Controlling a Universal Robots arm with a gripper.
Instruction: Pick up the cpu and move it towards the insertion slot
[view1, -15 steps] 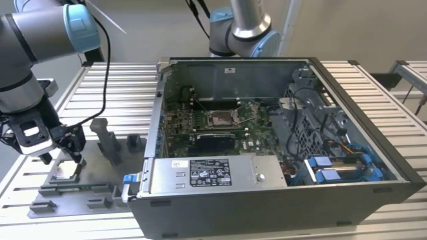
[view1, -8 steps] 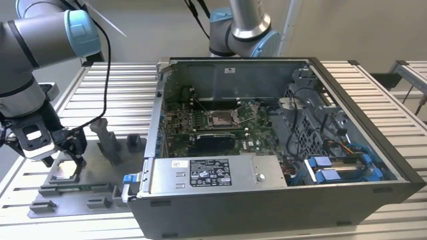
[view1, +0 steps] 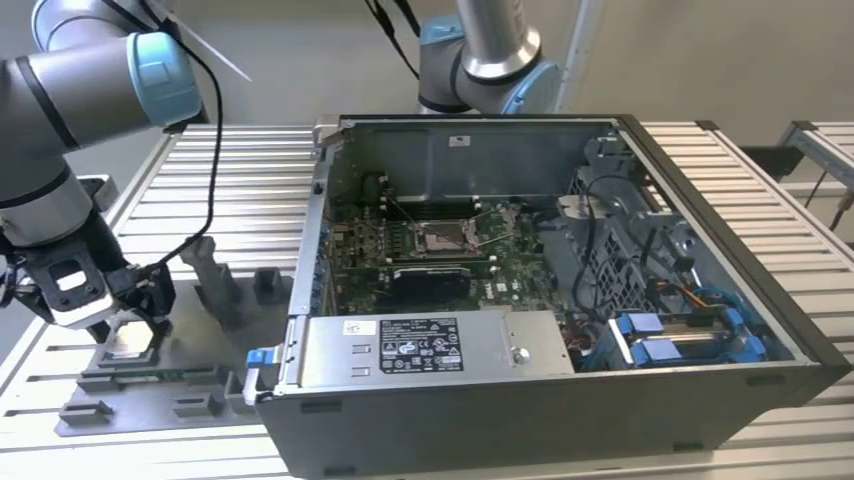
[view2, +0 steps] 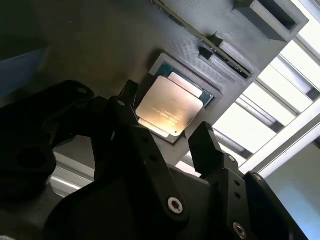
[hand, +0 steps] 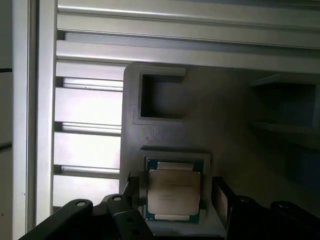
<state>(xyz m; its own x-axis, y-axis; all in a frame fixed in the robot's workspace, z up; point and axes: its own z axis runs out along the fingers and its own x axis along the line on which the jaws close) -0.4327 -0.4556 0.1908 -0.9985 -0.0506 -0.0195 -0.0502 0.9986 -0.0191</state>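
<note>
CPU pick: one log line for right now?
hand: open, straddling cpu | cpu: seated in grey fixture | insertion slot: inside open case

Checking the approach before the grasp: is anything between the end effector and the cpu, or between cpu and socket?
Nothing visible blocks the grasp: the silvery square cpu lies bare in its grey plastic fixture, the open black end effector straddling it. Toward the silver-framed insertion slot, the dark computer case has its side wall standing between.
</note>
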